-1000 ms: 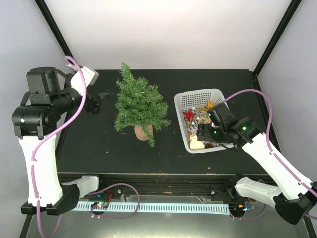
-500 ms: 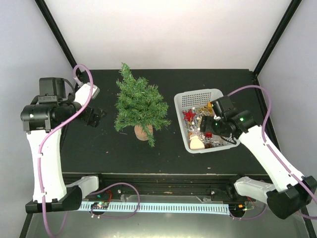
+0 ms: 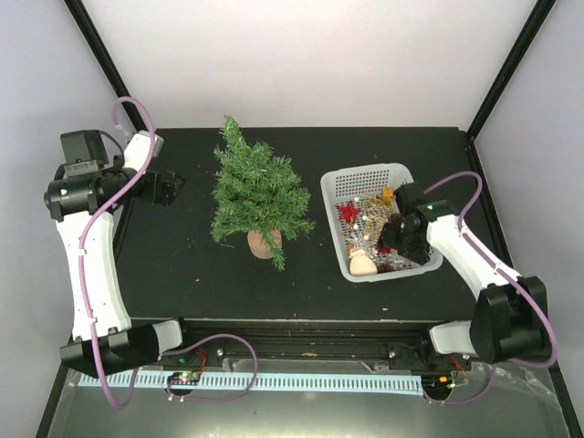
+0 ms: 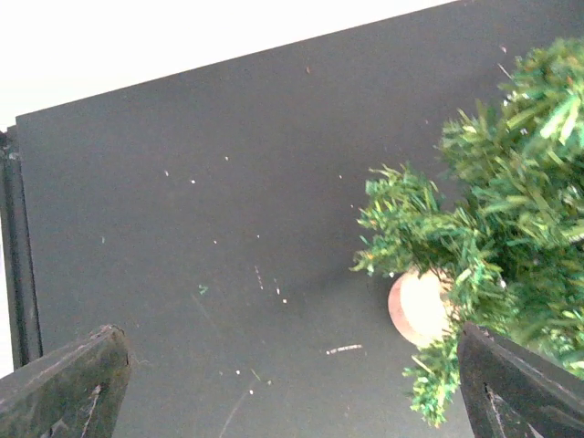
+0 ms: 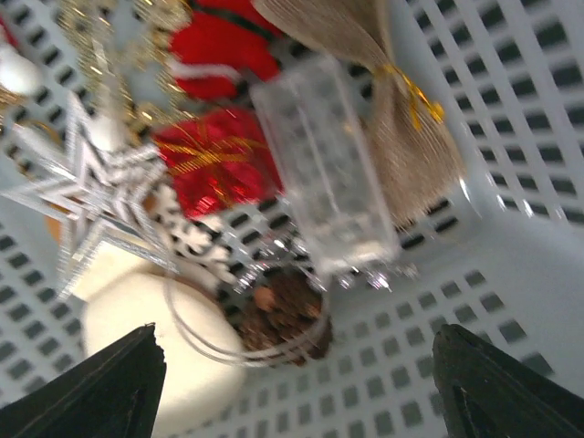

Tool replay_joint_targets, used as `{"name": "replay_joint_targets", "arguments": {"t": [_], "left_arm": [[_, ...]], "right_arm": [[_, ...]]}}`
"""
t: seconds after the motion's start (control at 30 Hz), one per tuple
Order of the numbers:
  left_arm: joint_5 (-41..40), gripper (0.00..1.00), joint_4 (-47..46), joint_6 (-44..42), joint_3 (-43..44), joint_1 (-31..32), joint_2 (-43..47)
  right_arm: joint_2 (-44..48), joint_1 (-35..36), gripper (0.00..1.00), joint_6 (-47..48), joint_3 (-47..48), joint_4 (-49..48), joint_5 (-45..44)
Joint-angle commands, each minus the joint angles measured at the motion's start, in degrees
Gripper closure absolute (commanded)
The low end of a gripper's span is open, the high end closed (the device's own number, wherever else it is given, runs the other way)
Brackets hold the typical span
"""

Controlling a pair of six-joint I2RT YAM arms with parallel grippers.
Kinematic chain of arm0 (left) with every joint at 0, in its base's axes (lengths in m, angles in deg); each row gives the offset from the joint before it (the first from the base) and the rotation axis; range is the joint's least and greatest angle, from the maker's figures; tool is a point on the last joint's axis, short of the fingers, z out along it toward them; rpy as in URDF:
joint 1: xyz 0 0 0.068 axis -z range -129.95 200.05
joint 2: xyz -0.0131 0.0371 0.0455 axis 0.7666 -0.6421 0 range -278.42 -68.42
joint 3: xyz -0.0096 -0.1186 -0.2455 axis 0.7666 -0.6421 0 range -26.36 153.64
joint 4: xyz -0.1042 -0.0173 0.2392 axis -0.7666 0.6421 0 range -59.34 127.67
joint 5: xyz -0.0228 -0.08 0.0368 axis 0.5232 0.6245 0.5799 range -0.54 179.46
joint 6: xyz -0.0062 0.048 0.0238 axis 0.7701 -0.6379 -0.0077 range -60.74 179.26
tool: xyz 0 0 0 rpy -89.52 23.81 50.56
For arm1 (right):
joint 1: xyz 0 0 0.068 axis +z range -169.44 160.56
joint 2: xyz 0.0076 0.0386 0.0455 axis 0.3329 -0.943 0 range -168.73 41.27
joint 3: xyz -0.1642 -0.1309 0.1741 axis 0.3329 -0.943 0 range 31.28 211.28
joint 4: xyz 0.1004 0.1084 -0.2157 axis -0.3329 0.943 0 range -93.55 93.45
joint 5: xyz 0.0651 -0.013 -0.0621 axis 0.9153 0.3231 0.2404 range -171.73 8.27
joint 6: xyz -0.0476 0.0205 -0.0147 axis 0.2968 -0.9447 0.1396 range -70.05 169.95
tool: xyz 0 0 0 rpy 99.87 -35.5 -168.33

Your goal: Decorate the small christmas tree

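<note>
Tree (image 3: 258,196) stands centre, left of the basket (image 3: 365,171); an ornament needs picking.
Right gripper (image 5: 301,370), jaws wide and empty above the pine cone (image 5: 285,310), should close on one piece, clear of the wire loop (image 5: 224,347); left gripper (image 3: 169,189) hangs open. Tree: bushy, dark green, upright, bare.

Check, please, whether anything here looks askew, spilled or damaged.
Nothing serious. The small christmas tree appears upright, the ornaments lie jumbled but inside the white basket, and only a few pale specks dot the black table.
</note>
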Motion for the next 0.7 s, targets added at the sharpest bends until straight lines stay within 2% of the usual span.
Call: {"name": "replay_joint_targets", "arguments": {"t": [0.0, 0.23, 0.4, 0.67], "left_arm": [[6.47, 0.02, -5.55, 1.15, 2.08, -3.44, -2.44], [10.33, 0.02, -9.12, 1.71, -0.73, -7.67, -5.44], [12.62, 0.02, -9.40, 1.90, -1.39, -10.47, -6.96], [13.73, 0.02, -10.15, 1.20, -3.05, -11.04, -6.18]], "right_arm": [[6.07, -0.74, 0.19, -3.26, -5.30, 0.64, -1.39], [17.31, -3.92, 0.18, -7.57, -8.52, 11.80, -6.95], [25.09, -8.05, 0.18, -9.98, -10.06, 17.08, -6.77], [15.35, -9.14, 0.16, -6.53, -9.48, 10.51, -5.19]]}}
